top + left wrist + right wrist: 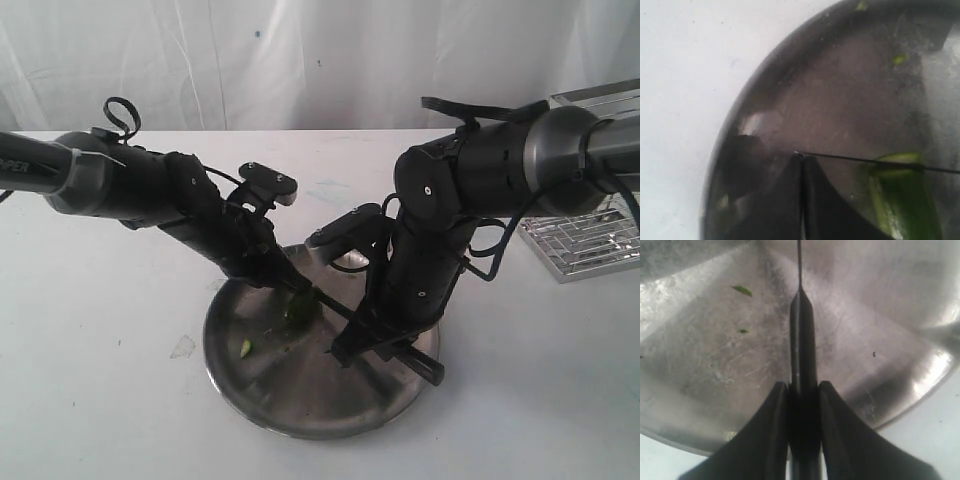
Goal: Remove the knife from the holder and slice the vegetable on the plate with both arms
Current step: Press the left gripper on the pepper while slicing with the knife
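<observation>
While both arms stand low over the stainless-steel plate (300,415), I judge the slicing step to be in hand.

Right gripper (802,387): jaws clamped on the black handle of the knife (802,330), well back from the blade, which runs out edge-on as a thin line over the plate.

Left gripper (801,162): fingers pressed together with nothing between them, low over the plate just beside the chilli pepper (900,200). The blade edge crosses the chilli's end (left wrist feed). Whether the claw touches the chilli, I cannot tell.

Handling, my estimate: the chilli is small, light, smooth-skinned and roughly cylindrical, so it will likely roll or skid on steel under the blade. Pin it on the body, clear of the cut line. The knife looks stiff but slim, and the narrow handle could twist in the jaws under hard pressure.

A few green bits lie apart on the plate. The wire holder (590,235) stands well off behind the right arm.

Writing: only "PER" on the left arm (100,180), cut by the frame edge. No other writing is legible.
</observation>
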`<state>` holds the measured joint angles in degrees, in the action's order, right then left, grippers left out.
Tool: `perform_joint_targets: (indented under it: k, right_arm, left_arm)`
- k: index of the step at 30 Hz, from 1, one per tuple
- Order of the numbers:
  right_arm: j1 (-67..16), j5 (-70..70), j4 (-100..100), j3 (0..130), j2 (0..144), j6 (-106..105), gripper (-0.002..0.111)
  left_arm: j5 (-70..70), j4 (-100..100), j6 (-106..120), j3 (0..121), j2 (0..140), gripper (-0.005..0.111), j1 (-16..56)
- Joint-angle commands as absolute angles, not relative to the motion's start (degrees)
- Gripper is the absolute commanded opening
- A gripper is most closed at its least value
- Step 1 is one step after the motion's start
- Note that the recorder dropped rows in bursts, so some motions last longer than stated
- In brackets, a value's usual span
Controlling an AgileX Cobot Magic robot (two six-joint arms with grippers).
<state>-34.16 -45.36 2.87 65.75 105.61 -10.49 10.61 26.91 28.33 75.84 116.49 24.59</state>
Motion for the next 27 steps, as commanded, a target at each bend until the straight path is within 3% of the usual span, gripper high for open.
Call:
perform_joint_targets:
  k: [1,27]
  right_arm:
    - [-34.2,-44.71,2.94,66.18,105.71,-10.42,0.0]
    - [-34.2,-44.67,2.94,66.18,107.49,-10.31,0.0]
  left_arm:
    - [11.78,26.47,28.44,75.48,111.6,0.0,24.64]
    - [8.55,34.9,26.93,75.39,116.02,0.0,24.74]
